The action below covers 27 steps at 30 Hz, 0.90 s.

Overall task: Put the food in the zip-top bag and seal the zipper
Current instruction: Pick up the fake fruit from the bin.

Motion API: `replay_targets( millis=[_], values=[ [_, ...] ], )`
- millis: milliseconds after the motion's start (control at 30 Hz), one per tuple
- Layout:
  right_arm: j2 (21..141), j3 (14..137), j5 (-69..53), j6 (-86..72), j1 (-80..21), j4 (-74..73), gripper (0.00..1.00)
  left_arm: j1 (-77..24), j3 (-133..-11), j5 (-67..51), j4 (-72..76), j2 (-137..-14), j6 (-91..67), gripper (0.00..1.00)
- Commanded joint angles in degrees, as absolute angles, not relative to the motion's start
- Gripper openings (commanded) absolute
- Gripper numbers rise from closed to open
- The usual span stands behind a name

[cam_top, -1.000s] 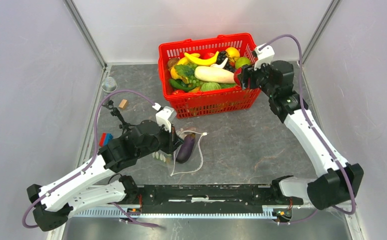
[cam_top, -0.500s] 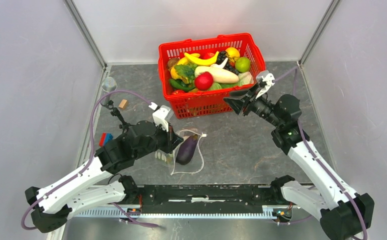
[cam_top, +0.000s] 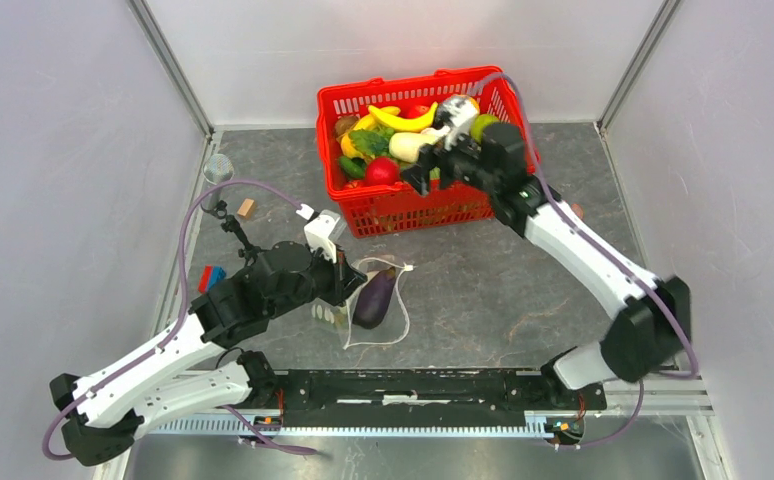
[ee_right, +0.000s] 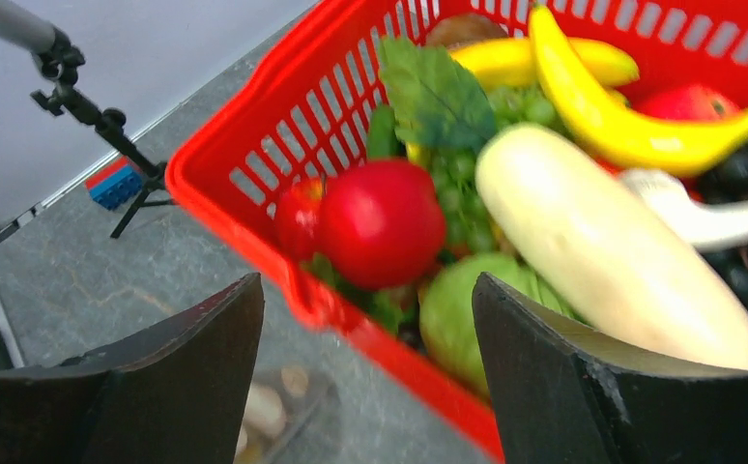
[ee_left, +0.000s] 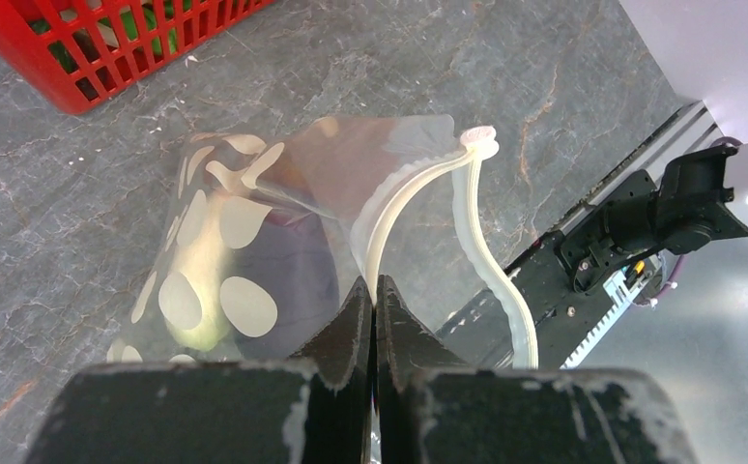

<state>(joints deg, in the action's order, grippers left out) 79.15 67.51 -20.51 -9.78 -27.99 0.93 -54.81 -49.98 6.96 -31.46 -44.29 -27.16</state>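
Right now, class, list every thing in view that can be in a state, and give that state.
bag: held up, mouth open.
zipper: unsealed, its two strips apart.
eggplant: inside the bag.
left pincer: shut on the zipper.
right pincer: open, empty, above the basket.
red fruit: loose in the basket, not gripped.
basket: upright, full of toy food.
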Motion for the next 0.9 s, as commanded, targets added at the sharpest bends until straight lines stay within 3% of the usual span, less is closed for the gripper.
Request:
replay_targets(
  millis=[0, 367, 733, 867],
  values=[
    [90.6, 83.3, -13.4, -4.3, -32.3, -9.2, 0.83, -54.5, -49.8, 7.9, -29.2, -42.7, -29.1, 0.02],
    [113.5, 110.7, -2.5, -4.1, -38.8, -27.9, 0.87, -54.5, -49.8, 8.4, -30.8, -41.7, -28.8, 0.02],
    [116.5, 113.5, 13.6, -2.2, -41.8, -35.1, 0.93, -54.5, -49.8, 8.3, -30.8, -42.1, -28.6, 0.02],
    [117.1, 113.9, 10.5, -1.1, -41.7, -37.1, 0.92, -54.6, -49.9, 7.7, -30.4, -42.7, -28.5, 0.02]
  ],
)
